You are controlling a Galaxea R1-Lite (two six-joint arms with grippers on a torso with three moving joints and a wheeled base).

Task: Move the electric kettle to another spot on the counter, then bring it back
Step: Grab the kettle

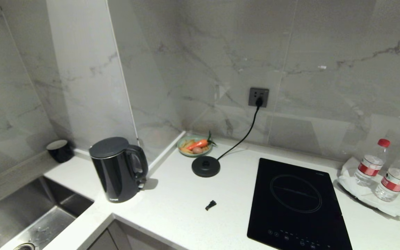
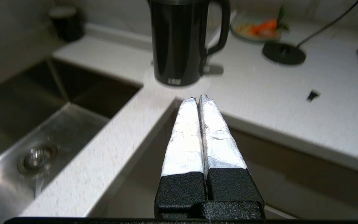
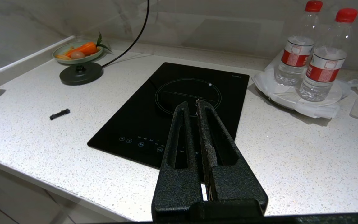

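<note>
The electric kettle (image 1: 118,169), a tall glossy black jug with a flat lid and loop handle, stands upright on the white speckled counter (image 1: 179,205) near the inner corner beside the sink. The left wrist view shows the kettle (image 2: 179,43) straight ahead, its handle toward the hob side. My left gripper (image 2: 197,98) is shut and empty, hanging in front of the counter's edge, short of the kettle. My right gripper (image 3: 191,104) is shut with nothing in it, held above the front of the induction hob (image 3: 172,105). Neither arm shows in the head view.
The kettle's round black base disc (image 1: 206,166) with its cord lies left of the hob (image 1: 295,201). A green dish of vegetables (image 1: 195,146) sits behind it. A small black piece (image 1: 210,205) lies on the counter. A steel sink (image 1: 23,215), a black cup (image 1: 59,150) and two water bottles (image 1: 384,170) stand around.
</note>
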